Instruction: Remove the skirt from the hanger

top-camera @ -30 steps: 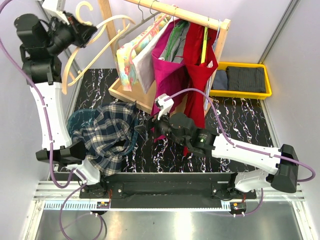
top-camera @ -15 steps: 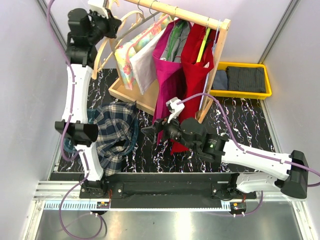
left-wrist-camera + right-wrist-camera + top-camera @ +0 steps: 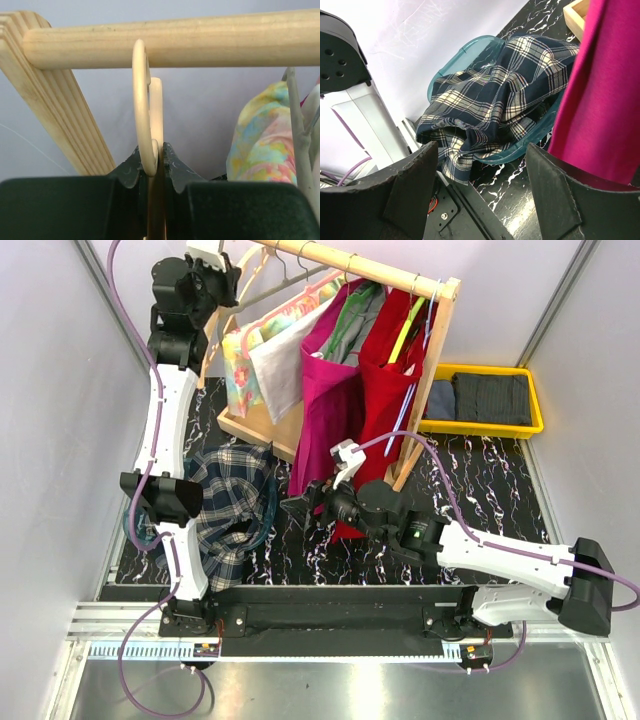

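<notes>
The plaid skirt [image 3: 225,505] lies heaped in a teal basket [image 3: 131,527] at the left, off any hanger; it also shows in the right wrist view [image 3: 490,110]. My left gripper [image 3: 215,270] is raised at the left end of the wooden rod [image 3: 350,265] and is shut on a bare wooden hanger [image 3: 208,340]. In the left wrist view the hanger's hook [image 3: 141,100] stands just under and against the rod [image 3: 200,40], between my jaws [image 3: 155,155]. My right gripper [image 3: 300,505] is open and empty, low over the table beside the basket [image 3: 520,150].
The rack holds a floral garment [image 3: 245,360], a magenta one [image 3: 330,410] and a red one [image 3: 395,390] over a wooden base [image 3: 250,425]. A yellow tray [image 3: 530,430] with dark folded clothes sits at the back right.
My left arm has swung the bare hanger to the right, from the far left to the rod's left end. The right gripper has stayed near the basket.
</notes>
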You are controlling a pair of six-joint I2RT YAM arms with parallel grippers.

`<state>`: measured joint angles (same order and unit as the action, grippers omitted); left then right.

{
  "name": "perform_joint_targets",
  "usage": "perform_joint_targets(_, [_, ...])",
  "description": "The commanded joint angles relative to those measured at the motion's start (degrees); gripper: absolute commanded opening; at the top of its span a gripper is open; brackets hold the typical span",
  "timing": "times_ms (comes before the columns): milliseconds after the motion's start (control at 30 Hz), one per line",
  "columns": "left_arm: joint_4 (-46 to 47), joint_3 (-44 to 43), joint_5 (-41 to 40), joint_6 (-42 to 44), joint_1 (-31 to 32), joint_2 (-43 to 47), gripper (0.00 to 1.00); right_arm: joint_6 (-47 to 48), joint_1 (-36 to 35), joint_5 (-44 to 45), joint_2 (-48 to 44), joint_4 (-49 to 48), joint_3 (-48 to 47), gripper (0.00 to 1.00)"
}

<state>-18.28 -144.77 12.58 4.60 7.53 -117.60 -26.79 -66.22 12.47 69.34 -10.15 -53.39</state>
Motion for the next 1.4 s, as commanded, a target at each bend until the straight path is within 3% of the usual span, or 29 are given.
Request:
perform_joint_targets(0, [9.93,-1.92,-1.07,2.16,-0.58,4.66,0.0,-0.72,0.12,-0.25,0.09,-3.38,-0.23,0.78])
perform_joint_targets(300, [16.17,-5.26,-3.6,7.43,0.29,1.5,0.0,-1.6,0.12,-1.66,1.85,-3.91,-0.67,0.77])
perform_joint_targets(433, [24.06,-4.99,-6.07,8.93,1.17,-1.4,0.0,-2.31,0.03,-2.36,2.64,-4.87,-0.93,0.77])
perform_joint_targets(800, [28.38,-6.23,-6.08,11.91,2.75,-7.2,0.0,-2.13,0.03,-1.31,1.15,-5.75,0.65,0.75])
perform_joint_targets(1000, [25.41,-6.14,-3.62,14.03,3.72,-8.61,0.0,-1.78,0.12,-1.04,0.62,-6.2,0.65,0.74])
perform_joint_targets(1200, [14.7,-5.7,1.21,17.72,4.77,-9.31,0.0,-1.16,0.12,0.01,-0.78,-6.28,1.35,0.72])
perform_joint_targets(1367, [11.7,-4.64,2.01,17.99,5.3,-8.79,0.0,-1.25,0.03,0.01,-1.31,-6.81,2.06,0.7])
